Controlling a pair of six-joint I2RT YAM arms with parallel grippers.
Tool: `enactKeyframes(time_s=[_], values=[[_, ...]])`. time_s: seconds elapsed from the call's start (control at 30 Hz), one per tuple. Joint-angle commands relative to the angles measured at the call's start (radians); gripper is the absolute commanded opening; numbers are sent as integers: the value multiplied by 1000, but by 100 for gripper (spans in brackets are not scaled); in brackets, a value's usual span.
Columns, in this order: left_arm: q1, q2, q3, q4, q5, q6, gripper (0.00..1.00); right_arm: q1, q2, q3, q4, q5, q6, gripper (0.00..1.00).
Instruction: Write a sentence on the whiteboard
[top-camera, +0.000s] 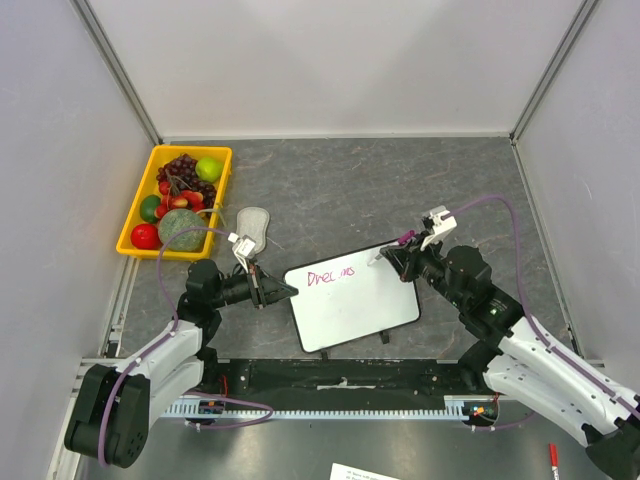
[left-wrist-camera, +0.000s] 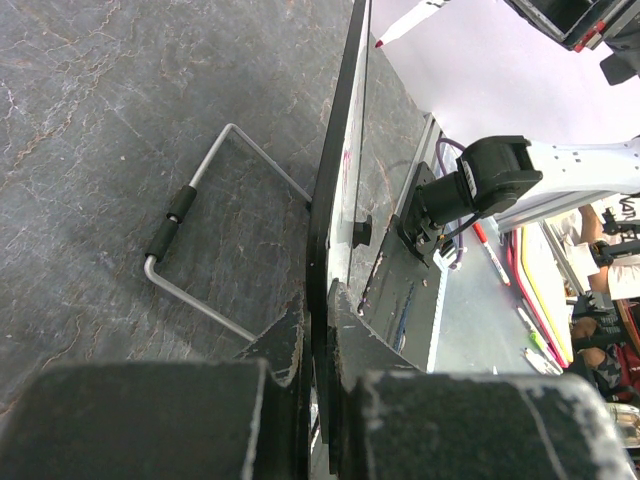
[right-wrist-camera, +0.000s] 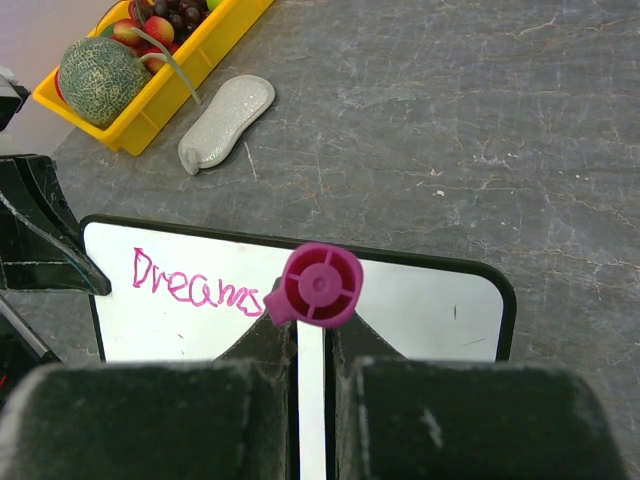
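The whiteboard (top-camera: 350, 310) lies tilted on the grey table, black-framed, propped on a wire stand (left-wrist-camera: 200, 230). On its upper left stands the sentence (top-camera: 330, 275), the single magenta word "Dreams" (right-wrist-camera: 195, 285). My left gripper (top-camera: 283, 291) is shut on the board's left edge (left-wrist-camera: 335, 200), one jaw on each face. My right gripper (top-camera: 400, 250) is shut on a marker (right-wrist-camera: 318, 285) with a white barrel and a magenta end. It holds the marker over the board's upper middle (right-wrist-camera: 430, 310), just right of the last letter. The marker's tip (left-wrist-camera: 400, 28) is just off the board's surface.
A yellow bin (top-camera: 175, 200) of fruit stands at the back left. A grey oval eraser pad (top-camera: 252, 225) lies between it and the board. A red pen (top-camera: 552, 458) lies off the table at the bottom right. Grey walls close in three sides.
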Motion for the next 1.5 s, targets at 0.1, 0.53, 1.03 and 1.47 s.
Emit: enactKeyframes(time_s=[0.1, 0.53, 1.03, 1.47], values=[[-2, 6, -2, 30, -5, 67, 2, -17, -33, 25, 3, -49, -10, 0], [-2, 8, -2, 32, -5, 69, 2, -17, -23, 3, 100, -49, 40, 0], [-2, 7, -2, 29, -7, 69, 2, -17, 23, -55, 190, -84, 62, 0], [-2, 8, -2, 30, -7, 67, 2, -17, -6, -101, 189, 9, 70, 0]])
